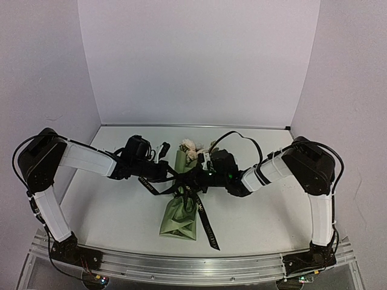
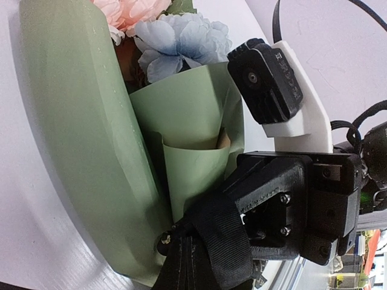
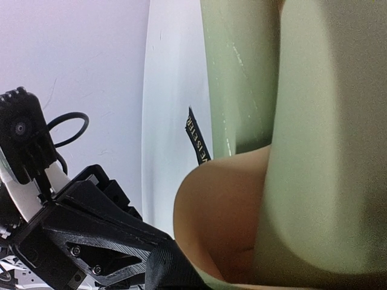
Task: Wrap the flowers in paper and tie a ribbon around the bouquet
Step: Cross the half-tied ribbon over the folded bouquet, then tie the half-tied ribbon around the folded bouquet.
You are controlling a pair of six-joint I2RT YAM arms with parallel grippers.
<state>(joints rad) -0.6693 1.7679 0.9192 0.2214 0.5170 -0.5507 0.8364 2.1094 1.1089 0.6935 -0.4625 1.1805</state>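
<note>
I have the left gripper point(image 1: 164, 173) pinched on the ribbon point(image 1: 205, 222) and the right gripper point(image 1: 202, 178) closed against the bouquet point(image 1: 178, 220); open table point(image 1: 109, 211) lies toward its near edge.

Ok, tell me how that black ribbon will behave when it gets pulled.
The ribbon probably handles floppy: its loose tail lies limp across the bouquet and table. Likely very light, being narrow and thin. Its woven face, close up in the left wrist view, may grip rather than slide.
</note>
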